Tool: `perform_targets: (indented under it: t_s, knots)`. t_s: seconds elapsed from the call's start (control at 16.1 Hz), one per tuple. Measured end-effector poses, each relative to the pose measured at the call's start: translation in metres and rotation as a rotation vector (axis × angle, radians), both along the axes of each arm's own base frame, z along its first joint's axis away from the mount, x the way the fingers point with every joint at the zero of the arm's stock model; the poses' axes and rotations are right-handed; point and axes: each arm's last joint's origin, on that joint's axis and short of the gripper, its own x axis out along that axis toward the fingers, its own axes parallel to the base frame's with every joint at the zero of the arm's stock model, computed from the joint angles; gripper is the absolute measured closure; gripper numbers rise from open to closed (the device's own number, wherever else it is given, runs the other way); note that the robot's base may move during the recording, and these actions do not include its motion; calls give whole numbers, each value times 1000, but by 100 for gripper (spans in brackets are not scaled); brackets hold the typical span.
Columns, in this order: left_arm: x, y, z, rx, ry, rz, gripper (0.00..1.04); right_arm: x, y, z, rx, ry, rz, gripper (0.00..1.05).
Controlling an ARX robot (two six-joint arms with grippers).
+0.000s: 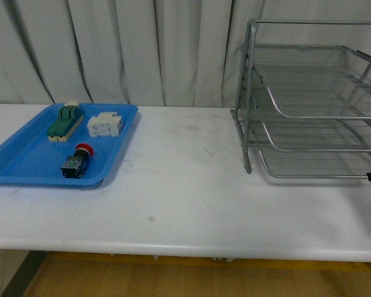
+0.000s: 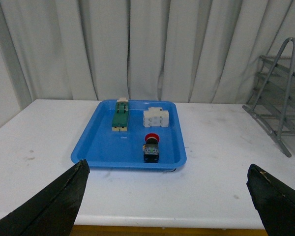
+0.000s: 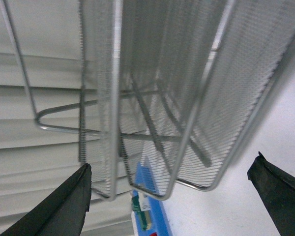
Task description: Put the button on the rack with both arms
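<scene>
Our left gripper [image 2: 167, 167] gapes wide and empty, facing the button [image 2: 151, 146] lying in the blue tray [image 2: 98, 147] near its front rim; our right gripper [image 3: 169, 167], equally wide and empty, fronts the rack [image 3: 152, 73]. We should close across the dark body, not the cap.

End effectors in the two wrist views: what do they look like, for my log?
Left end effector: two matte black, wedge-shaped fingers tapering to blunt tips, with a slightly rough surface. Right end effector: the same black tapered fingers. No cables, markings or lights show in either wrist view.
</scene>
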Motion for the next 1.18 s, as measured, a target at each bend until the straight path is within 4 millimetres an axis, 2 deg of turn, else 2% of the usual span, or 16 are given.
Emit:
perform_targets:
  t_s: [0.06, 0.19, 0.37, 0.62, 1.18]
  knots:
    - [0, 0, 0, 0, 0, 0, 7, 1, -1, -11, 2, 40, -5, 6]
    - [0, 0, 0, 0, 0, 0, 7, 8, -6, -19, -3, 63, -23, 6]
    - [0, 0, 0, 0, 0, 0, 7, 17, -10, -16, -6, 58, -41, 6]
    - [0, 0, 0, 0, 0, 0, 7, 23, -12, -25, -4, 101, -47, 6]
    - [0, 0, 0, 0, 0, 0, 7, 58, -12, -30, -20, 117, -47, 6]
